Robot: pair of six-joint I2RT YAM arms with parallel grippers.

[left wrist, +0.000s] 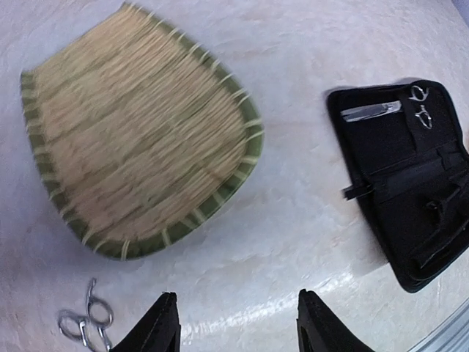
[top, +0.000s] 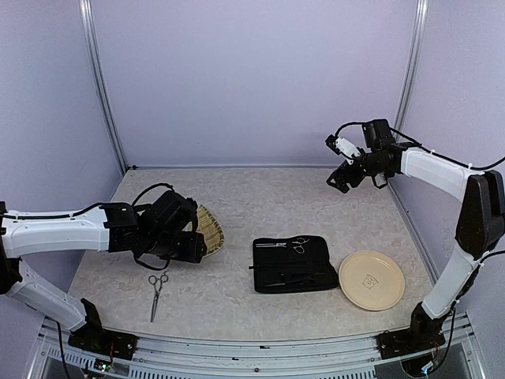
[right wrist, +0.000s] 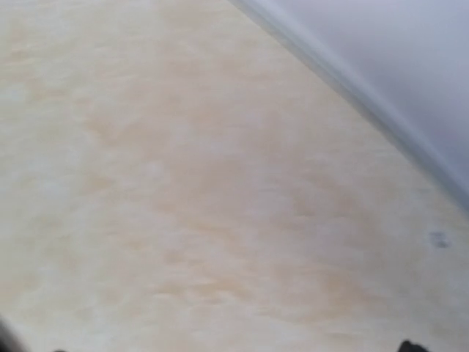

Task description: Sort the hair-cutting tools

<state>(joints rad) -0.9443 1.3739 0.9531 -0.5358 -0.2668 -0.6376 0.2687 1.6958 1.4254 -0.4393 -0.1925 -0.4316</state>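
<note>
Scissors (top: 158, 290) lie on the table (top: 237, 197) beside the tray (left wrist: 245, 158); left gripper (left wrist: 238, 323) hovers half open, holding nothing; right gripper (top: 341, 180) hangs raised (grip impossible to tell).

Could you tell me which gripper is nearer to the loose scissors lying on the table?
Left. The left gripper hovers just behind the loose scissors, by the woven tray; the right gripper is raised far off near the back right corner.

Tray (top: 213, 230) mostly behind left arm (top: 71, 230); loose scissors (left wrist: 86, 323) half off the wrist view; right wrist's blurred surface, probably table (right wrist: 183, 183).
</note>
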